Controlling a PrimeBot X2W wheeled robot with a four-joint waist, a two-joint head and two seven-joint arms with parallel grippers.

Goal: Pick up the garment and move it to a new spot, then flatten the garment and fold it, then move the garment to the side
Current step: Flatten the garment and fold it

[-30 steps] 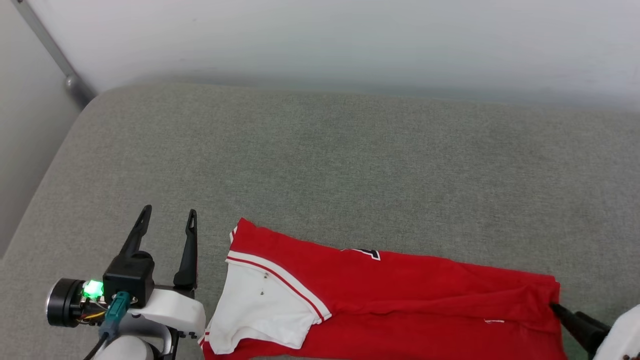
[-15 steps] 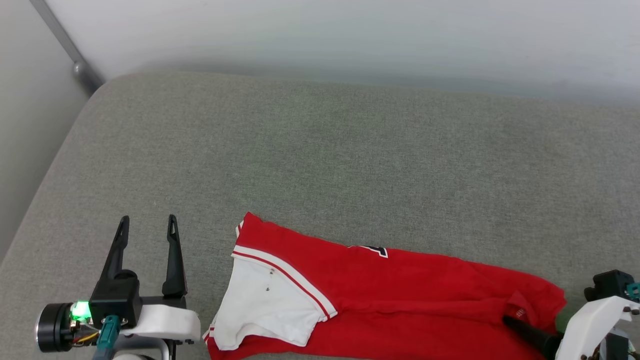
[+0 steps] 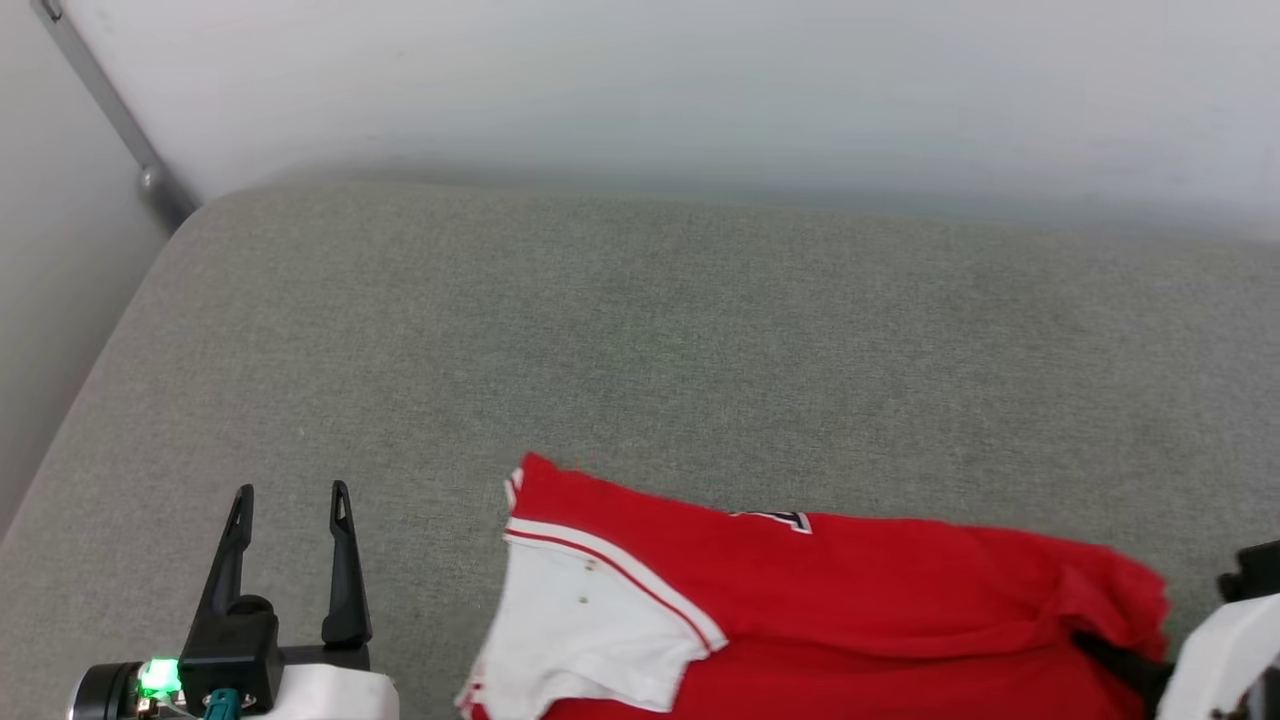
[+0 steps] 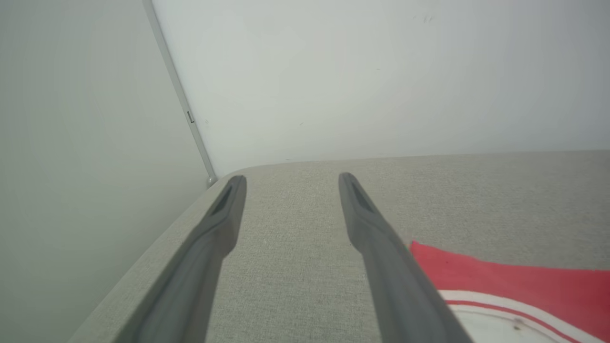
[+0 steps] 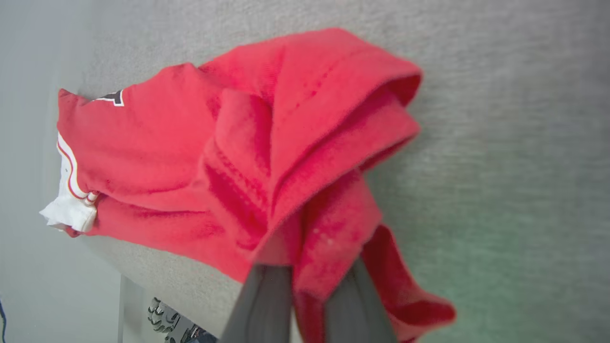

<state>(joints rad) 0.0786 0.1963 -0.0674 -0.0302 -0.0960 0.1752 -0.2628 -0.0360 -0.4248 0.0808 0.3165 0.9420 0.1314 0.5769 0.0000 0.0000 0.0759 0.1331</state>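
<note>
The garment (image 3: pixel 850 600), a red jersey with a white sleeve (image 3: pixel 590 630) and striped trim, lies folded lengthwise along the near edge of the grey cushion. A bit of black lettering peeks out at its far edge. My right gripper (image 3: pixel 1098 648) is at its right end, shut on a bunched fold of red cloth. In the right wrist view the garment (image 5: pixel 238 143) is pinched between the fingers of the right gripper (image 5: pixel 310 286) and drapes away from them. My left gripper (image 3: pixel 291 492) stands open to the left of the sleeve, holding nothing. From the left wrist camera the left gripper (image 4: pixel 291 178) hovers over bare cushion beside the garment (image 4: pixel 514 281).
The grey fabric cushion (image 3: pixel 640 350) stretches far behind the garment up to a white wall (image 3: pixel 700 80). A metal strip (image 3: pixel 100 110) runs down the wall at the back left corner. The cushion's rounded left edge (image 3: pixel 60 440) drops off beside my left gripper.
My right gripper has gone from open to shut on the garment's right end, and the cloth there has bunched up. The head camera shifted. The left gripper stays open.
</note>
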